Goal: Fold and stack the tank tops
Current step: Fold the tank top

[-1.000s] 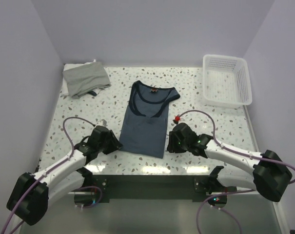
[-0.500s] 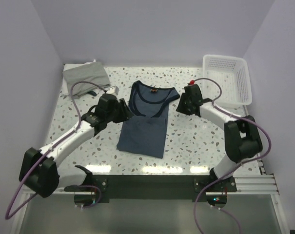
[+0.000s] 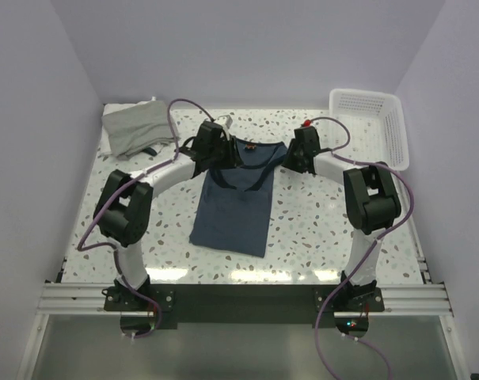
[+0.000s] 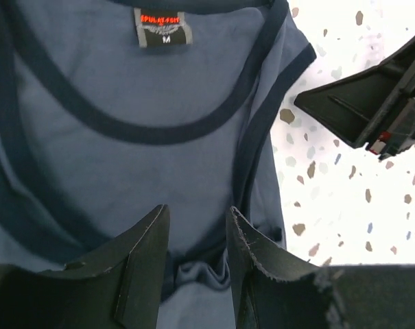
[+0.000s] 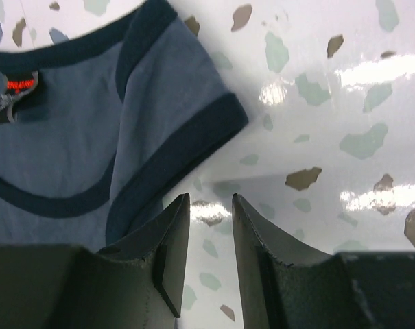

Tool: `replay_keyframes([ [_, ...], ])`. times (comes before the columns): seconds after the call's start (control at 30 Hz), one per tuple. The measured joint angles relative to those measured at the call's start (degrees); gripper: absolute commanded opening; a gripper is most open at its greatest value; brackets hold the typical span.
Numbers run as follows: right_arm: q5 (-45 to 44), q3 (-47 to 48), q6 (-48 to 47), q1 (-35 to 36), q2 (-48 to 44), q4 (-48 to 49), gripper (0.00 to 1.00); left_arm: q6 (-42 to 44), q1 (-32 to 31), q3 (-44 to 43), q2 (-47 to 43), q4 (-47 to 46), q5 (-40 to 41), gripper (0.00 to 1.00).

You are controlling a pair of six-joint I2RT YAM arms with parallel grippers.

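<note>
The navy tank top (image 3: 231,207) lies flat mid-table, neck toward the far wall, its label (image 4: 164,29) showing inside the neckline. My left gripper (image 3: 225,156) is low over the left shoulder area. In the left wrist view its jaws (image 4: 197,211) stand a little apart, with the navy cloth (image 4: 125,89) lying below them. My right gripper (image 3: 289,161) is at the right strap. Its jaws (image 5: 210,197) are slightly apart over bare table, just beside the strap's dark trim (image 5: 173,147). The grey tank top (image 3: 138,127) lies folded at the far left corner.
A white mesh basket (image 3: 397,136) stands at the far right corner. The right gripper's black body (image 4: 372,103) shows close by in the left wrist view. Speckled tabletop (image 3: 326,222) surrounds the navy top; walls close in at the left, far and right sides.
Both arms have swung from the navy top's near hem, along its sides, up to its shoulder straps at the far end. The navy top has barely shifted.
</note>
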State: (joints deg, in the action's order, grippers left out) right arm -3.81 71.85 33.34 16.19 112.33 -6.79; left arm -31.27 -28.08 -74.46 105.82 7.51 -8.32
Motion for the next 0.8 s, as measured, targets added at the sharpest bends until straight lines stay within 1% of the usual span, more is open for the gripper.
replay_keyframes([
  [0.1, -0.9, 1.0, 0.0, -0.2, 1.0, 1.6, 0.35, 2.0, 0.0, -4.5, 5.1, -0.7, -0.8, 0.43],
  [0.27, -1.4, 2.7, -0.4, -0.5, 2.7, 3.2, 0.35, 4.9, 0.0, -14.4, 15.3, -1.1, -2.8, 0.42],
  [0.4, -1.4, 5.4, -0.8, -0.5, 3.6, 3.5, 0.34, 5.6, 0.0, -18.5, 21.0, -1.0, -4.1, 0.43],
  [0.53, -1.2, 7.9, -0.9, -0.5, 4.1, 4.3, 0.34, 6.0, 0.0, -20.9, 24.7, -0.7, -5.1, 0.43],
  [0.8, -1.3, 11.5, -1.2, 0.2, 5.5, 4.6, 0.34, 6.4, 0.0, -23.9, 26.9, -1.0, -6.7, 0.43],
])
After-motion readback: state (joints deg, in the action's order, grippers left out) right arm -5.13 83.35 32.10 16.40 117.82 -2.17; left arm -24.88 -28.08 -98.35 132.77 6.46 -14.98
